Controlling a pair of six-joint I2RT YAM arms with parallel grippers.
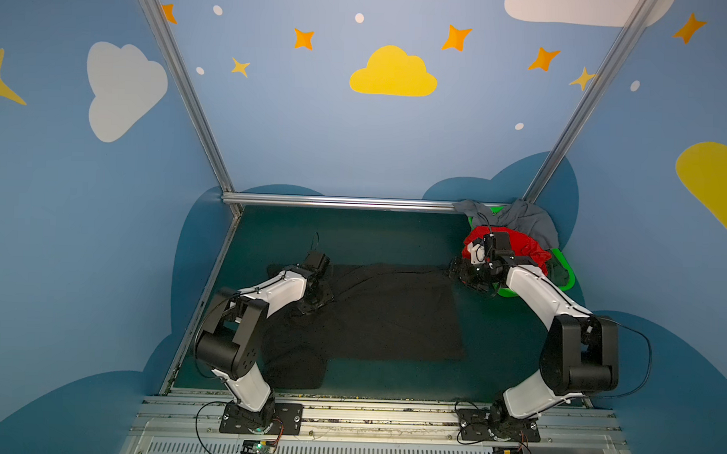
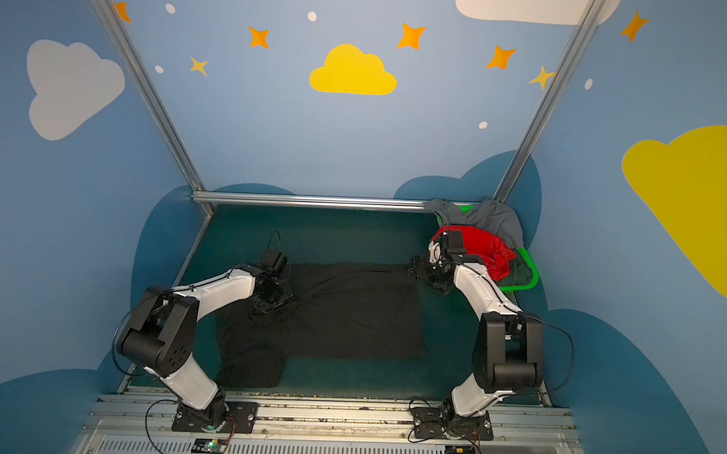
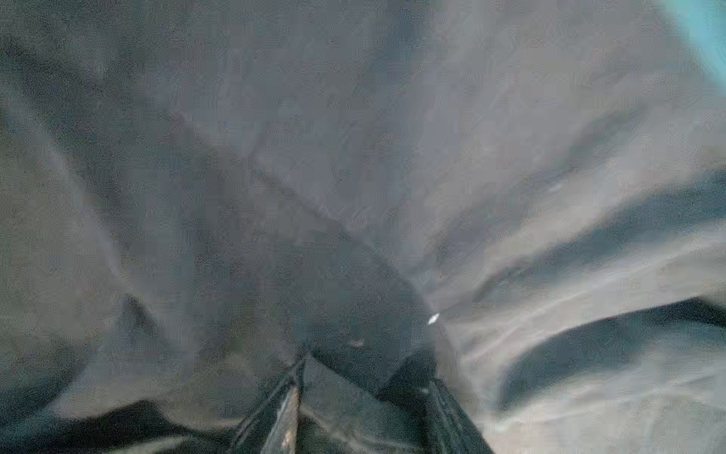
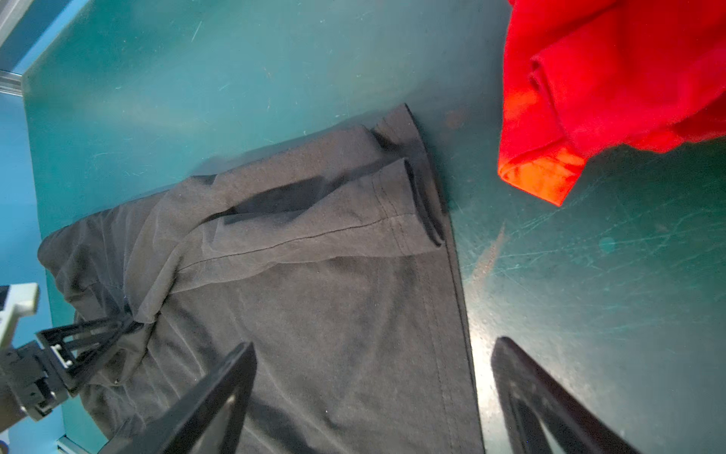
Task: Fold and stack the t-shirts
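The black t-shirt lies spread on the teal table, with one sleeve folded onto its body. My left gripper sits at the shirt's left side, partly open at a bunched fold of black cloth; in the right wrist view its fingertips are in the gathered cloth. My right gripper hangs open over the shirt's far right edge, holding nothing. The red t-shirt, grey t-shirt and dark green t-shirt are heaped at the back right.
A bright green basket holds the heaped shirts in the back right corner, and the red one spills over its rim. An aluminium rail runs along the table's far edge. Blue walls close in both sides.
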